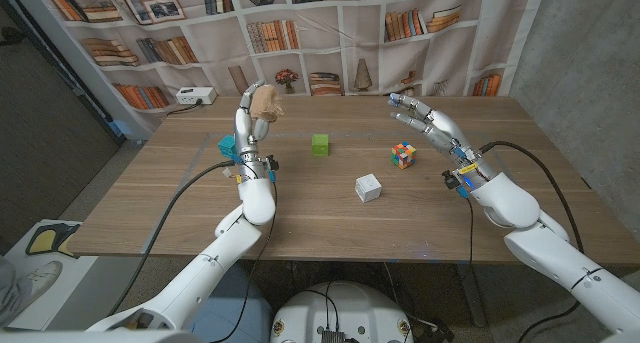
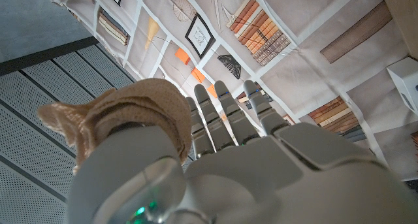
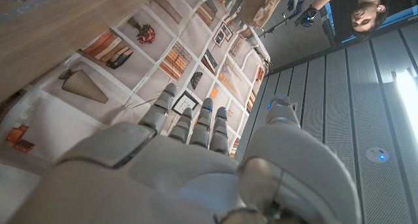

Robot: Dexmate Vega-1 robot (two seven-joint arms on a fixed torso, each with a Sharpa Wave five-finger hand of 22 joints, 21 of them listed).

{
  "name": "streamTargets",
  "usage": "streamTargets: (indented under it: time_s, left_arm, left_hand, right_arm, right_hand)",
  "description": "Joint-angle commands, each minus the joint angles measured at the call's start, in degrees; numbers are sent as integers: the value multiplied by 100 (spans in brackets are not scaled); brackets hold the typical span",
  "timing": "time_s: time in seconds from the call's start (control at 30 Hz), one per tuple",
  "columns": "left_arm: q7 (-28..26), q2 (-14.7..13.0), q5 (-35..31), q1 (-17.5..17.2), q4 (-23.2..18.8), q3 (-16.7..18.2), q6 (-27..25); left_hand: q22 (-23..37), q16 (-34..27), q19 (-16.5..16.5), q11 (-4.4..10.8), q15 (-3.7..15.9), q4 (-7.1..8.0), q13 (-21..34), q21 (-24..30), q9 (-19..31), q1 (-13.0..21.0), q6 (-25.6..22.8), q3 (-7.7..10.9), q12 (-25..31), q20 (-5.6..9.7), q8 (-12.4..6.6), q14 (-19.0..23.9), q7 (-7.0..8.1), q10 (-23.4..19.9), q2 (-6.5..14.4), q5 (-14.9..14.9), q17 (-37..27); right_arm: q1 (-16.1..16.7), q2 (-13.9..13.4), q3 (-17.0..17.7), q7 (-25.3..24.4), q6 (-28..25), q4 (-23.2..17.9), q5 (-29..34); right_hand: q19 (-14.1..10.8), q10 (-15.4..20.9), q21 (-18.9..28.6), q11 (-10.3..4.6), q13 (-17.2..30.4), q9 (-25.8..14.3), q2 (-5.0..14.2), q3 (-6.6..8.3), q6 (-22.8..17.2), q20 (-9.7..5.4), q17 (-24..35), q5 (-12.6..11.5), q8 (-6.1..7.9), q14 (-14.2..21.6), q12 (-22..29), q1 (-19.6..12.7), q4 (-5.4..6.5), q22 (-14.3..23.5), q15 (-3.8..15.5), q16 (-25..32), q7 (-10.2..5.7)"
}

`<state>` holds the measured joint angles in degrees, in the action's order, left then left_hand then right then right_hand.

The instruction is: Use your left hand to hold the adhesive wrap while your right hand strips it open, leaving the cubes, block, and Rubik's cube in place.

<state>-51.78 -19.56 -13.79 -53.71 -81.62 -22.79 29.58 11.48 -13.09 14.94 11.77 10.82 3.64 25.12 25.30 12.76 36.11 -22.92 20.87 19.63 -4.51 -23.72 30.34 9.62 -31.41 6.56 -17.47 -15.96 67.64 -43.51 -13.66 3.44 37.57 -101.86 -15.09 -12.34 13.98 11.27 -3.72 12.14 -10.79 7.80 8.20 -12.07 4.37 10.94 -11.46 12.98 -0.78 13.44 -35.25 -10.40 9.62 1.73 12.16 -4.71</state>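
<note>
My left hand (image 1: 250,113) is raised above the table's left side and grips a tan roll of adhesive wrap (image 1: 266,103) at its fingertips. In the left wrist view the crinkled wrap (image 2: 124,113) sits between the thumb and the fingers, with a loose end sticking out. My right hand (image 1: 430,123) hovers over the right side with its fingers spread and nothing in it, well apart from the wrap. On the table lie a green cube (image 1: 320,145), a Rubik's cube (image 1: 403,155) and a white cube (image 1: 368,187). A teal block (image 1: 228,146) is partly hidden behind my left wrist.
A white power box (image 1: 195,96) sits at the table's back left corner. A bookshelf backdrop (image 1: 330,23) hangs behind the wooden table (image 1: 150,198). Black cables trail along both forearms. A person (image 3: 366,8) is visible in the right wrist view.
</note>
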Motion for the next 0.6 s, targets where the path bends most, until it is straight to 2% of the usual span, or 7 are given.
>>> streamTargets:
  time_s: [0.03, 0.2, 0.3, 0.4, 0.6]
  left_arm:
    - [-26, 33, -21, 74, 127, -60, 91]
    - [-46, 54, -29, 110, 175, -78, 117]
    - [-67, 64, -50, 125, 193, -89, 135]
    - [-63, 55, -59, 124, 185, -95, 130]
    - [-43, 31, -63, 111, 165, -101, 105]
  left_hand:
    - [-2, -16, 6, 0, 8, 3, 24, -15, 14, 23, -16, 59, -27, -47, -5, 19, 33, -23, 74, -39, -12]
    - [-1, -18, 8, 1, 14, 12, 27, -15, 19, 30, -9, 74, -36, -39, -4, 18, 32, -20, 109, -49, -12]
    - [-1, -20, 9, 2, 13, 14, 28, -15, 20, 30, -14, 76, -36, -27, -5, 21, 34, -32, 111, -53, -11]
    - [-1, -19, 12, 2, 15, 12, 31, -14, 18, 29, -5, 68, -41, -25, 0, 19, 49, -36, 92, -55, -8]
    - [-2, -23, 16, 1, 19, 14, 34, -14, 19, 24, -33, 57, -47, -23, -10, 25, 52, -44, 68, -59, -5]
  right_arm:
    - [114, -85, 96, -229, -140, -384, 562]
    - [148, -72, 98, -329, -173, -565, 913]
    - [156, -55, 95, -396, -242, -672, 1138]
    - [139, -42, 72, -406, -305, -722, 1187]
    - [97, 6, 14, -444, -346, -737, 1274]
  right_hand:
    - [-8, 24, -21, -61, 19, -23, -6, 64, 29, -59, -1, 16, 5, 51, -22, -137, 2, 2, 205, 15, -45]
    - [40, 22, -45, -132, 22, -25, -16, 128, 7, -65, -3, 28, 1, 70, -41, -310, -5, 4, 257, 15, -105]
    - [19, 323, -35, -186, 69, -28, -52, 209, -93, -96, 16, 64, 8, 262, 55, -560, 41, 12, 348, 88, -138]
    - [2, 437, -30, -147, 102, -32, -55, 220, -138, -113, 29, 75, 13, 328, 98, -602, 72, 14, 343, 117, -154]
    - [-7, 446, -27, -175, 127, -35, -51, 225, -167, -106, 42, 82, 17, 352, 101, -619, 93, 16, 303, 132, -166]
